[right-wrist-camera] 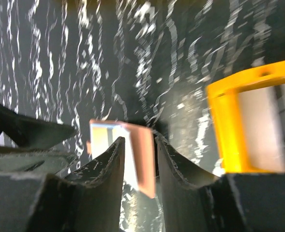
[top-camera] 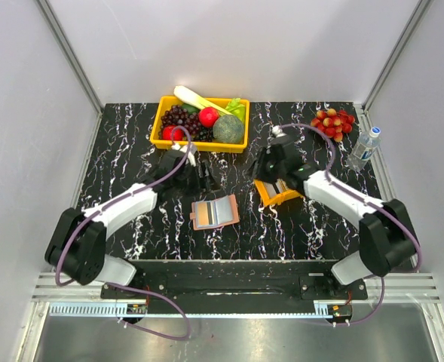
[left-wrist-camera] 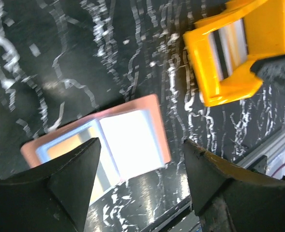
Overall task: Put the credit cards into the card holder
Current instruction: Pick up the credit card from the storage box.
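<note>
The tan-pink card holder (top-camera: 215,212) lies open on the black marbled table, pale slots up. It also shows in the left wrist view (left-wrist-camera: 127,140) and in the right wrist view (right-wrist-camera: 144,154). The credit cards (top-camera: 275,188) lie in a small orange tray (top-camera: 280,197), seen as pale rectangles in the left wrist view (left-wrist-camera: 232,41) and the right wrist view (right-wrist-camera: 261,130). My left gripper (top-camera: 204,181) (left-wrist-camera: 141,142) is wide open and empty above the holder's far edge. My right gripper (top-camera: 269,172) (right-wrist-camera: 139,140) hovers left of the tray, jaws narrowly apart with nothing between them.
A yellow fruit bin (top-camera: 199,121) with grapes and other fruit stands at the back. A bunch of red fruit (top-camera: 332,123) and a water bottle (top-camera: 363,148) are at the back right. The orange tray shows at upper right in the left wrist view (left-wrist-camera: 229,89).
</note>
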